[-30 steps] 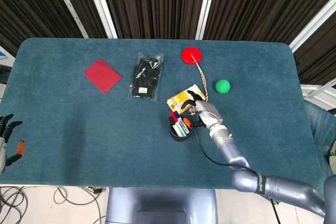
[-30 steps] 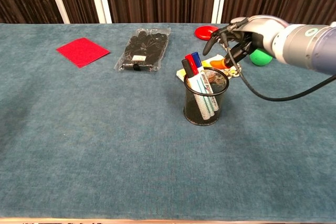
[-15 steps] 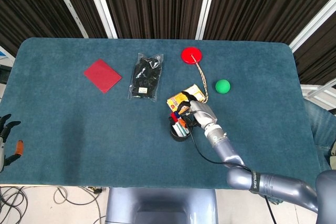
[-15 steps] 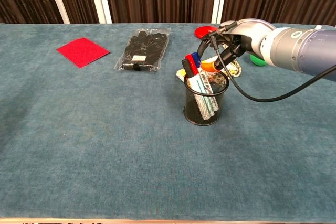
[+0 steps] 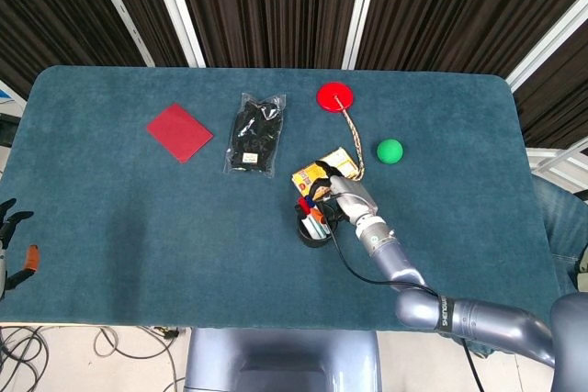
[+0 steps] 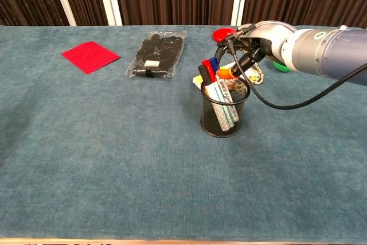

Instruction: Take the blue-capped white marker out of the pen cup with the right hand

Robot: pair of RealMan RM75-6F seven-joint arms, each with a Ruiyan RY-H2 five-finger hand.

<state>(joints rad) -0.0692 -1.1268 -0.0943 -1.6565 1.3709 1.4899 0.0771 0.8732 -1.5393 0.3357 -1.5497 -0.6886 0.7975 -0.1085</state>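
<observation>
1. I have the right hand point(image 6: 248, 47) over the far rim of the pen cup point(image 6: 225, 113), fingers curled down around the blue cap; whether it actually grips the cap I cannot tell.
2. The blue-capped white marker point(image 6: 221, 93) stands slanted inside the pen cup, beside a red-capped marker point(image 6: 208, 71) and a black-capped one.
3. The pen cup sits upright on the tabletop point(image 5: 138, 218).
4. Just behind it lies a yellow packet point(image 5: 314, 172); a green ball point(image 5: 390, 151) and a red disc point(image 5: 336, 97) lie further back.
5. A black bagged item point(image 5: 256, 133) and a red square point(image 5: 180, 132) lie well apart to the left.
6. The left hand point(image 5: 11, 243) is at the tabletop's edge, fingers apart, holding nothing.
</observation>
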